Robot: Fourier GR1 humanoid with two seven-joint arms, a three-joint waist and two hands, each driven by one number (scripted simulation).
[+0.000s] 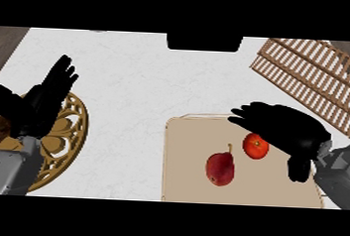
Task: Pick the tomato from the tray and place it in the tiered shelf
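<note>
Two fruits lie on the beige tray [182, 185] at the lower right of the white tabletop [150, 79]: a round red tomato [256, 146] and, to its left and slightly nearer the robot, a darker red pear-shaped fruit [221, 167] with its stem pointing away. The right hand [287, 127] hovers over the tray's far right part, fingers [240, 113] loosely curved and spread, grasping nothing; whether it touches the tomato cannot be told. The tomato sits just beside the palm, on its left and toward the robot, partly under the hand's edge. Being round, it offers no long axis to align with. The left hand [39, 101] rests open, fingers up, at the left edge over an ornate golden trivet [71, 130], well apart from the tray. The right hand is plainly the nearer one. The slatted wooden tiered shelf [311, 79] stands beyond the tray at the upper right, so the carry would likely run away from the robot and rightward.
</note>
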